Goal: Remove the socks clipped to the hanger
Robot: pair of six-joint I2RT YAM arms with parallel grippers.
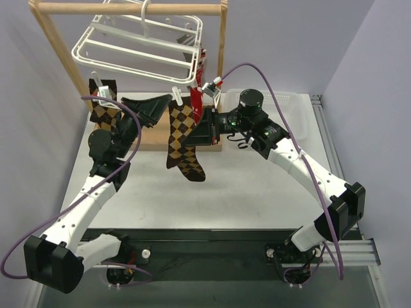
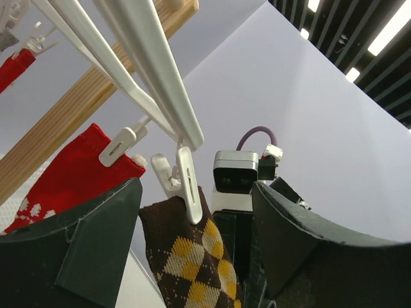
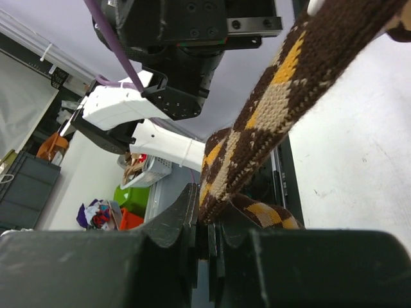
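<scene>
Hanging from the top bar of the wooden rack (image 1: 128, 8), the hanger (image 2: 157, 64) carries socks on the clips along its near rim. Below the middle of that rim hangs the middle argyle sock (image 1: 183, 144), its cuff pinched in a white clip (image 2: 187, 179) and its toe well above the desk (image 1: 244, 186). The left end effector (image 2: 196, 189) sits under the hanger's near rim with its fingers spread wide on either side of that clip and cuff, touching neither, so there is free room on both flanks. The right end effector (image 3: 209, 240) comes in from the hanger's right side and is clamped tight on the same sock's edge, lower down the leg. A red sock (image 1: 196, 96) hangs at the hanger's right corner, just beside the gripped sock. A second argyle sock (image 1: 103, 110) hangs under the left corner, close to the left arm. Right of the hanger, a clear tub (image 1: 295, 109) stands at the desk's far edge; the desk nearer the arms lies bare.
</scene>
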